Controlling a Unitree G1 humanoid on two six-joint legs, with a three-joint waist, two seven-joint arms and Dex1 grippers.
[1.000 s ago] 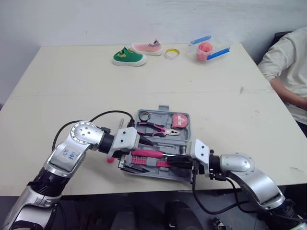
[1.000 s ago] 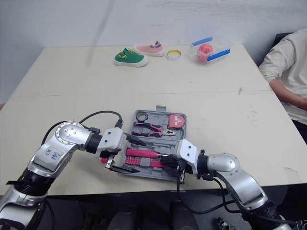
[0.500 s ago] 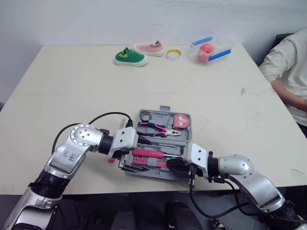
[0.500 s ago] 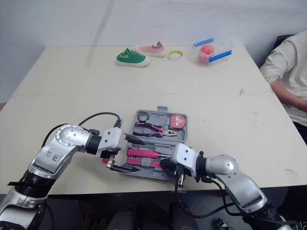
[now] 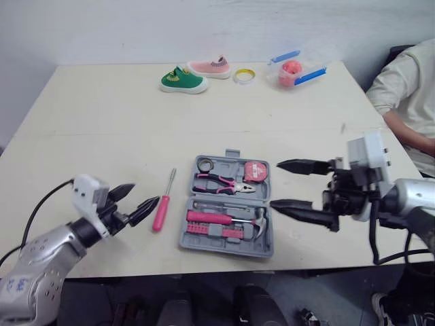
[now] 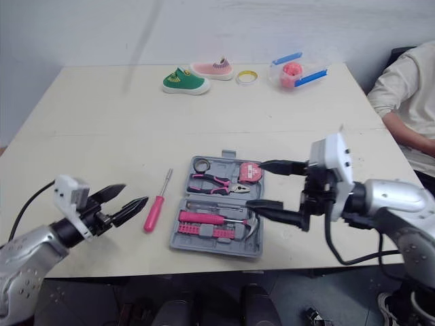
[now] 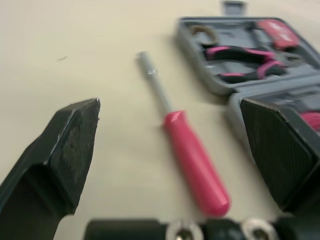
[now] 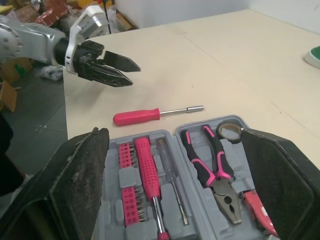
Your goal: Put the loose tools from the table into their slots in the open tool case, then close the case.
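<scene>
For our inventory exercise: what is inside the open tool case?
Pink-handled pliers, a red tape measure, a small roll, a pink-handled hammer and pink bits sit in the tool case. Slots beneath them are covered.

We see the grey case (image 5: pixel 228 247) lying open and flat near the front edge of the desk (image 5: pixel 102 122). It holds pink-handled pliers (image 5: pixel 221 183), a red tape measure (image 5: pixel 255 170), a hammer (image 5: pixel 211 218) and pink bits (image 5: pixel 214 231). A pink-handled screwdriver (image 5: pixel 164 200) lies loose just left of it, shaft pointing to the far side.
</scene>
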